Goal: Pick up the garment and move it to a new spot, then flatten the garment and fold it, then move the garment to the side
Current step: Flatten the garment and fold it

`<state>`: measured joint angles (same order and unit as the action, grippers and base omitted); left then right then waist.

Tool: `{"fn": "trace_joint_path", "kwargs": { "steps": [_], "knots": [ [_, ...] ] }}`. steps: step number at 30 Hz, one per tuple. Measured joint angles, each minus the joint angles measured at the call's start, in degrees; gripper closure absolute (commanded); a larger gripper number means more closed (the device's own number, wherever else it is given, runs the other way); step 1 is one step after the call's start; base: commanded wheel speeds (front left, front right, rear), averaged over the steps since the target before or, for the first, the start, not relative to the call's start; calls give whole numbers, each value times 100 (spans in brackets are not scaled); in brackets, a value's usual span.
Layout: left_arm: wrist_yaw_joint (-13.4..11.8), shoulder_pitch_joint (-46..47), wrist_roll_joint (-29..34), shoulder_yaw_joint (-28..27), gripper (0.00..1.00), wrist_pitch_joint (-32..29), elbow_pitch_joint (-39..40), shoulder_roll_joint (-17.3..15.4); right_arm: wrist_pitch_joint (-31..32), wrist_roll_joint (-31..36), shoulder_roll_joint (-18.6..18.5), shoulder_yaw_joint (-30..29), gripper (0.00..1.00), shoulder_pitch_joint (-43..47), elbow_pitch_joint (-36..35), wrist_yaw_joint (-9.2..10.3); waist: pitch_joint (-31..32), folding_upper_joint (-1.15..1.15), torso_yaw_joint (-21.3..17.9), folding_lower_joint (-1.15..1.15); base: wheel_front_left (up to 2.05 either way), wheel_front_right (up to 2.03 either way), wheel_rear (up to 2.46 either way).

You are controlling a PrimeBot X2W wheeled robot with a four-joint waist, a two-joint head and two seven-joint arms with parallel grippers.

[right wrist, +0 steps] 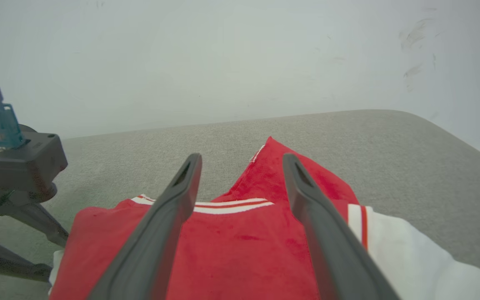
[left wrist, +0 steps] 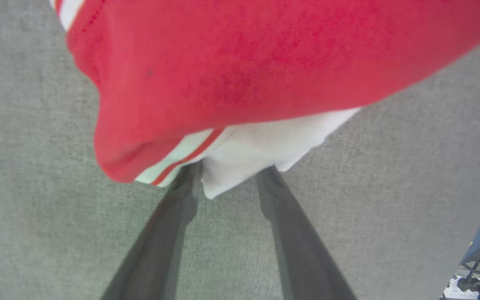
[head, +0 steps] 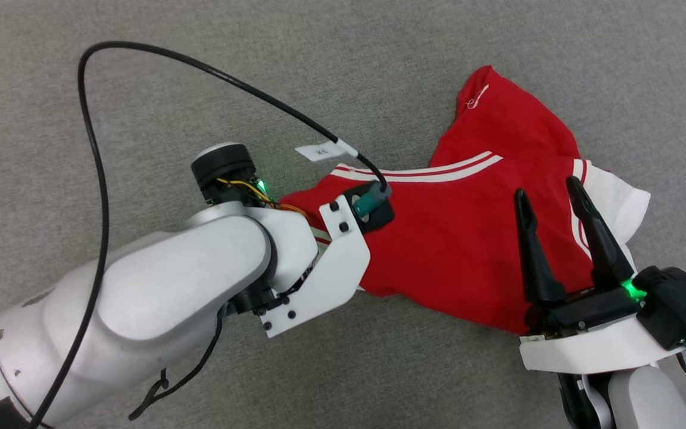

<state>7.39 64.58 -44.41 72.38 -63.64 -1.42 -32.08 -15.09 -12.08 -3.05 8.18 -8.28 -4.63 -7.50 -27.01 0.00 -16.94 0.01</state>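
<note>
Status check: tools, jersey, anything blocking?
Left tool open, tips straddling white sleeve edge. Right tool open, over crumpled jersey on grey cloth surface. Left arm's black cable loops alongside.

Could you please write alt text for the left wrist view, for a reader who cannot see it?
The left gripper points at a crumpled red garment, its two dark fingers apart with the white sleeve edge between their tips. A grey fabric surface lies beneath.

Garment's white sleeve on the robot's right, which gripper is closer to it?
Right. The right gripper is open over the garment just beside that sleeve; the left gripper is at the far end, its fingers astride the other white sleeve.
</note>
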Motion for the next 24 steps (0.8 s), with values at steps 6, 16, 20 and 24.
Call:
{"fn": "trace_joint_path", "kwargs": {
  "steps": [6,16,20,24],
  "knots": [
    [1,-31,-2,102,100,606,8,18,0,19,3,-45,0,15,125,0,256,0,164,0,0,0,0],
    [1,-36,-448,104,100,1824,-9,-816,-1,181,7,-208,0,437,237,0,979,0,833,-1,0,0,0],
    [1,-246,-589,103,100,2079,-235,-1396,-1,236,7,-250,0,504,249,0,1181,0,1137,-1,0,0,0],
    [-141,-665,-800,75,100,2258,-472,-1898,0,308,7,-283,0,559,279,0,1302,0,1353,0,0,0,0]
  ]
}}
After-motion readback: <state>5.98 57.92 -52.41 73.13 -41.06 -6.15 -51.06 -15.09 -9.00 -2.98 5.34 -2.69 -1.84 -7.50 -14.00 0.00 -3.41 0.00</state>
